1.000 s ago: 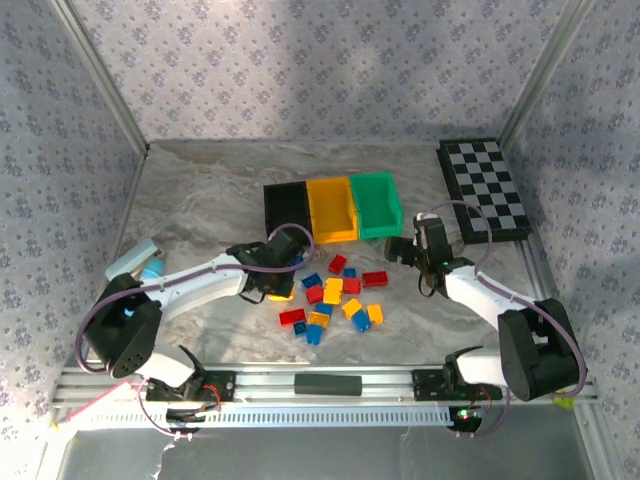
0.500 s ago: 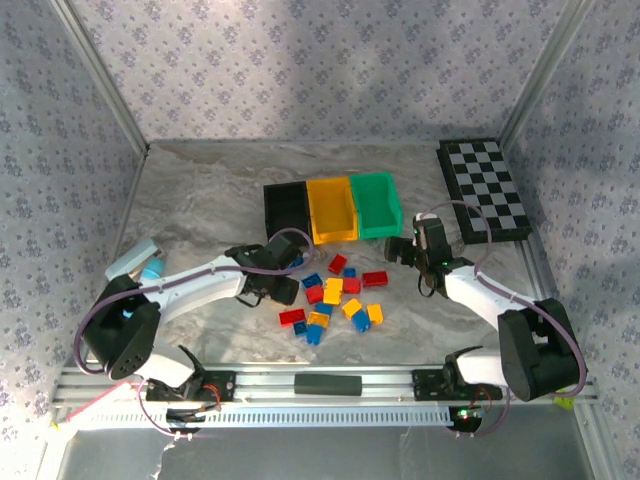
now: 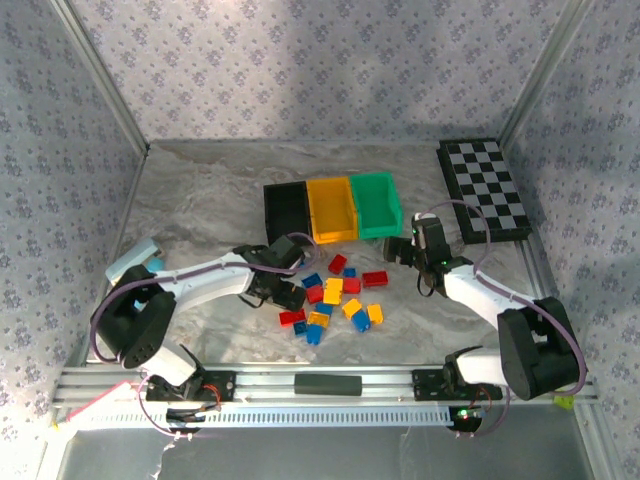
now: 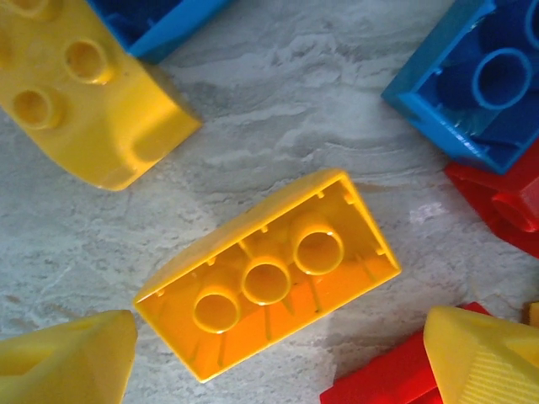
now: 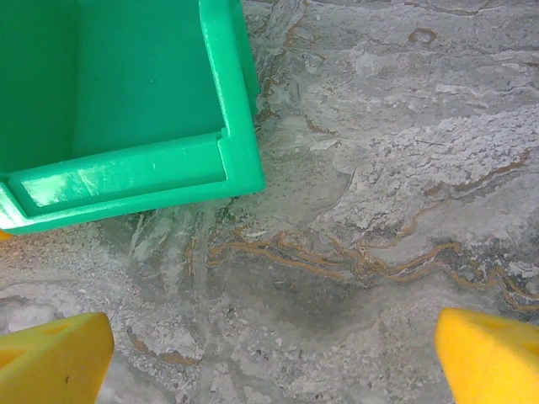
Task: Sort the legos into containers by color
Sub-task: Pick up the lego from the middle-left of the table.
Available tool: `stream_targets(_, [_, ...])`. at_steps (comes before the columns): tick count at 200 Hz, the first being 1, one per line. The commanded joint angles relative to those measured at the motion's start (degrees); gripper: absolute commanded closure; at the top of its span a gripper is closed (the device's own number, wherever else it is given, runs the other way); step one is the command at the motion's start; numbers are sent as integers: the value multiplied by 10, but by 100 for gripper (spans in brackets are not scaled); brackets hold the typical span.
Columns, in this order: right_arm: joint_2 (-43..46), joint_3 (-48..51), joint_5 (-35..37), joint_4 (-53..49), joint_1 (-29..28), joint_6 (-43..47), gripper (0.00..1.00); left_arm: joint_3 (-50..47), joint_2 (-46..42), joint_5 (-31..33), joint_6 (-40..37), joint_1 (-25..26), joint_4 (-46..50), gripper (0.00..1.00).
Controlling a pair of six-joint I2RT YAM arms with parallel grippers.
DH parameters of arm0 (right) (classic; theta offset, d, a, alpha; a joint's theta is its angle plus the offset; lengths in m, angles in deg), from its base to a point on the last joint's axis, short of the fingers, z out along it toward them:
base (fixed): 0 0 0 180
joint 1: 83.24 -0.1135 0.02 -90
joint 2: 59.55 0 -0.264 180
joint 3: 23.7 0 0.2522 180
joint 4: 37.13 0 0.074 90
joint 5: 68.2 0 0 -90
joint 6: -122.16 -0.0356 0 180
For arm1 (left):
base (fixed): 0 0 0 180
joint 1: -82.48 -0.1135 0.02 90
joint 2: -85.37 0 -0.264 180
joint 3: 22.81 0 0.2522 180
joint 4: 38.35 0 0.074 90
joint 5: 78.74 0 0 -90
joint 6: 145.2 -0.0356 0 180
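Red, yellow and blue legos (image 3: 335, 290) lie loose at mid-table, in front of the black (image 3: 268, 208), yellow (image 3: 332, 236) and green (image 3: 380, 232) containers. My left gripper (image 3: 287, 285) hovers open at the pile's left edge. In the left wrist view a yellow brick (image 4: 268, 282) lies studs-down on the table just ahead of the left gripper (image 4: 274, 362), touching neither fingertip. Another yellow brick (image 4: 84, 93), blue bricks (image 4: 476, 76) and red ones (image 4: 379, 379) surround it. My right gripper (image 3: 400, 250) stands open over bare table (image 5: 354, 210), beside the green container's corner (image 5: 236, 151).
A black-and-white chequered board (image 3: 483, 188) lies at the back right. A pale blue-and-white object (image 3: 135, 260) sits at the table's left edge. Metal frame posts and patterned walls enclose the marble table.
The left gripper has gone from shut to open and shifted slightly nearer over the pile's left edge. The right arm has not moved.
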Motion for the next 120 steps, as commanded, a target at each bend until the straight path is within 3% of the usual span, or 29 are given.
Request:
stream_targets(1, [-5,-17,10,-7,-5,7,0,19,25,-12,-12,-5,-9,12])
stream_targets(39, [-5,-18,12,-10,-6,7,0,30,65,-13,-4,-12,-18,14])
stream_targets(83, [-8,-21,15,-12,-8,9,0,31,51,-2,-1,-12,-15,30])
stream_targets(120, [-11,-21,17,-12,-8,9,0,29,27,7,4,-12,-13,36])
